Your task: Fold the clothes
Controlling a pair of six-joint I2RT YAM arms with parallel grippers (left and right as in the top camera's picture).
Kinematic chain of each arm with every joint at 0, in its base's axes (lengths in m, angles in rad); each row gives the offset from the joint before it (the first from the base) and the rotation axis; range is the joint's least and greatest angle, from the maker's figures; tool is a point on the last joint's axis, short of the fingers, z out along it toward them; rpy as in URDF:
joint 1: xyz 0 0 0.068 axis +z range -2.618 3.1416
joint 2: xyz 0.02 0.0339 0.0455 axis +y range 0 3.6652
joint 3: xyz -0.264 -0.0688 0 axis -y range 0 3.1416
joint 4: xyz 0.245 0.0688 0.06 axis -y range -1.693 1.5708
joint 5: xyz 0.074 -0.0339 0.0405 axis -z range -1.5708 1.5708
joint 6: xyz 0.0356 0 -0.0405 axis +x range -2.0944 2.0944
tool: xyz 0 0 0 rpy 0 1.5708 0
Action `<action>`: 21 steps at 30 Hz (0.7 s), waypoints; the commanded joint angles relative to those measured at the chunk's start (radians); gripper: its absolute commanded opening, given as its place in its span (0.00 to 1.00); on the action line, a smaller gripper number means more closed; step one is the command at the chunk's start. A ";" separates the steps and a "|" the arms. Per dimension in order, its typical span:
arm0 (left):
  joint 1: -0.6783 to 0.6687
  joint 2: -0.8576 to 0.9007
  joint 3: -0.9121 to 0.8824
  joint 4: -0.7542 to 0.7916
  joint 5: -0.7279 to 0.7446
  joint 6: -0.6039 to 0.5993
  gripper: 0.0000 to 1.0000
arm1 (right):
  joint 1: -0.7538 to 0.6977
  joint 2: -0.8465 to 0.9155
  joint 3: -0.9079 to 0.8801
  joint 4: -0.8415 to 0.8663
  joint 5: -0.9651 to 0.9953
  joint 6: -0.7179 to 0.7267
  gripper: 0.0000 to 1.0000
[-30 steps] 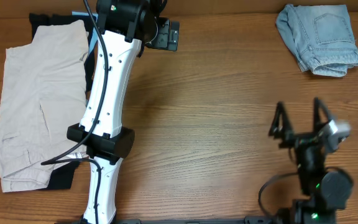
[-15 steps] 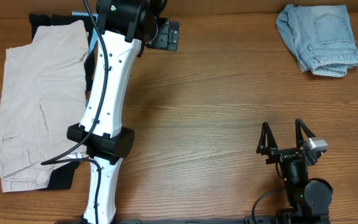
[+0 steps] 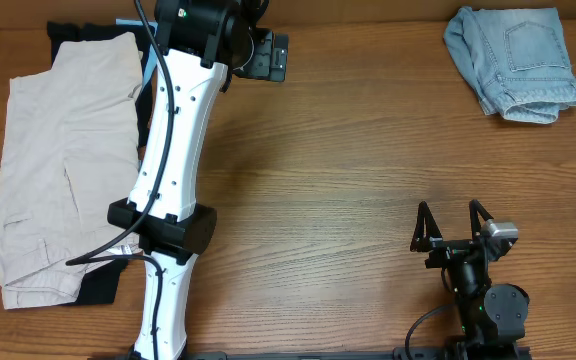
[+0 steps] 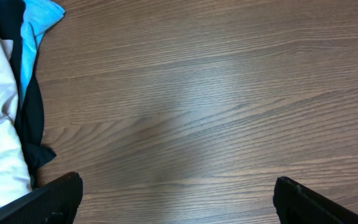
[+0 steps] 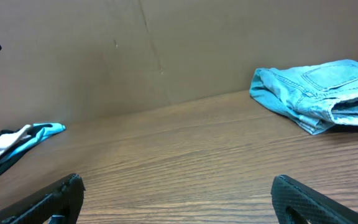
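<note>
Faded denim shorts (image 3: 513, 62) sit bundled at the far right corner of the wooden surface (image 3: 348, 170), doubled over with one back pocket up and the stitched hems toward the near edge; at the far left the beige cargo shorts (image 3: 63, 160) lie spread flat over a black garment (image 3: 98, 285), with a strip of bright-blue garment (image 4: 39, 18) showing at the pile's far end. The left gripper (image 3: 268, 55) hangs over bare wood near that pile, its jaws wide apart and holding nothing; the right gripper (image 3: 451, 222) sits low at the near right, well apart from the denim, jaws likewise spread and empty.

Expect the denim to be the heavier cloth here: limp enough to drape, yet thick at seams, waistband and hems, so it should keep a crease and slide little on wood; nothing about it looks fragile. You would do best to pinch it at a hem corner or along the waistband, where the layers give the gripper something firm; a grab mid-leg would likely lift one layer only. The cargo shorts look thinner and softer; take them by the outer corners of waistband and hem, and watch that the black cloth beneath does not come up too.

No brand, label or writing can be read anywhere in view.
</note>
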 commanded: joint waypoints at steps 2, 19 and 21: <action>0.001 0.004 0.004 0.001 -0.009 0.020 1.00 | 0.005 -0.012 -0.010 0.006 0.015 -0.004 1.00; 0.023 -0.024 0.003 0.000 -0.257 0.202 1.00 | 0.005 -0.012 -0.010 0.006 0.015 -0.004 1.00; 0.027 -0.063 0.003 -0.017 -0.261 0.201 1.00 | 0.006 -0.012 -0.010 0.006 0.015 -0.004 1.00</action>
